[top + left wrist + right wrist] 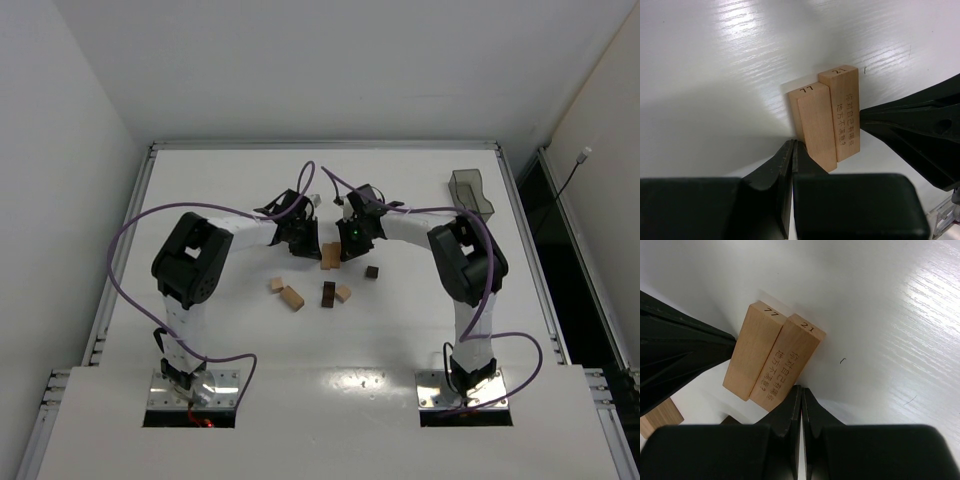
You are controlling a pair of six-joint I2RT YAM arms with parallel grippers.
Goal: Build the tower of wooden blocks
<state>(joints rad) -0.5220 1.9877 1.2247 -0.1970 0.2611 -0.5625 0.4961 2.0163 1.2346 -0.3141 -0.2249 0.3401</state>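
From above, the pale piece between the arms reads as a single lump. The wrist views split it into a light tan wooden oblong block stamped 77 (pixel 815 127) and a light tan wooden oblong block stamped 21 (pixel 846 115). Both lie flat with their long sides touching, and engraved characters run along the second one's upper face.

The left gripper (pixel 791 146) has its fingers pressed together, with the tip just beside the 77 block at that block's 7 o'clock. The right gripper (pixel 801 389) is likewise pressed together and holds nothing, its tip at 3 o'clock of the 21 block. Each wrist view also shows the other arm's black fingers pointing at the far side of the pair.

The top view shows the rest:
- The white table (pixel 420 330).
- A translucent grey plastic bin (pixel 472 192), well apart at 2 o'clock of the pair.
- A dark brown oblong block (pixel 328 294) at 6 o'clock, with a small tan block (pixel 343 293) just beside it.
- A tan oblong block (pixel 292 298) and a smaller tan block (pixel 277 285), both toward 7 o'clock.
- A dark brown cube (pixel 372 271) at 4 o'clock.

In all there are five tan blocks and two dark brown, seven together, each resting on the tabletop, along with two grippers and one bin.
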